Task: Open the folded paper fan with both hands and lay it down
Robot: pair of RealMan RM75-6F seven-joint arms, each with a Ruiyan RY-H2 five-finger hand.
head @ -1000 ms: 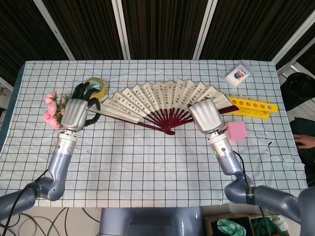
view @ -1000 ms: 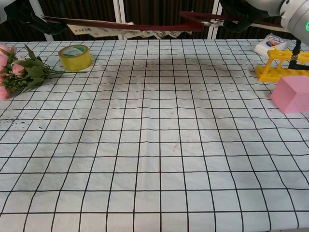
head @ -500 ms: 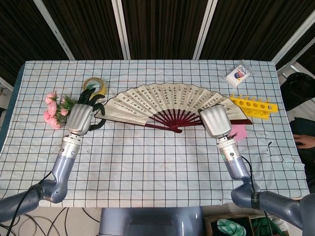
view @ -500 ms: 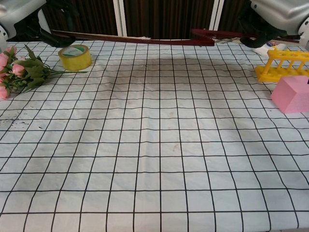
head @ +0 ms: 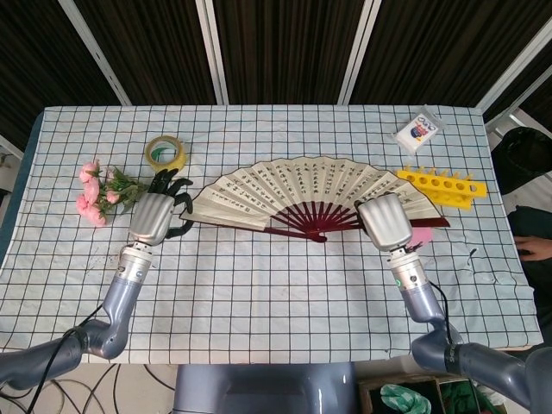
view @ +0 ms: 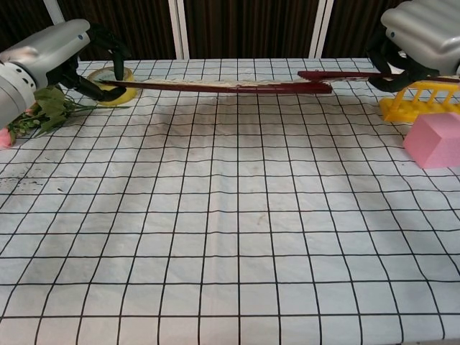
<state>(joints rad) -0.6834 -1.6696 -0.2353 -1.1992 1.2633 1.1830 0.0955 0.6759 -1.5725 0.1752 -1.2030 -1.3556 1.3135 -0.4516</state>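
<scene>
1. The paper fan (head: 306, 191) is fully spread, a cream arc of pleats with dark red ribs meeting at a pivot low in its middle. From above it sits just past table centre, toward twelve o'clock.
2. In the chest view the paper fan (view: 230, 85) reads as a thin, nearly level red line, held a little above the checked tablecloth (head: 276, 293); its shadow falls on the cloth beneath.
3. The left hand (head: 155, 216) grips the fan's outer guard stick at the nine o'clock end. Its dark fingers (view: 108, 50) curl around the stick tip, seen clearly in the chest view.
4. The right hand (head: 388, 222) holds the opposite guard at the three o'clock end. Its fingers wrap the stick from the chest view (view: 402, 54); from above only the back of the hand shows.
5. A yellow tape roll (head: 165, 153) lies flat at about ten o'clock, just beyond the left hand and apart from the fan's edge.
6. A bunch of pink flowers (head: 99, 191) lies at nine o'clock, beside the left hand.
7. A yellow rack (head: 442, 186) stands at two o'clock, close behind the fan's right end.
8. A pink block (view: 433, 139) rests near the right hand, mostly hidden by it from above.
9. A small white packet (head: 417, 129) lies at one o'clock, well apart from the fan.
</scene>
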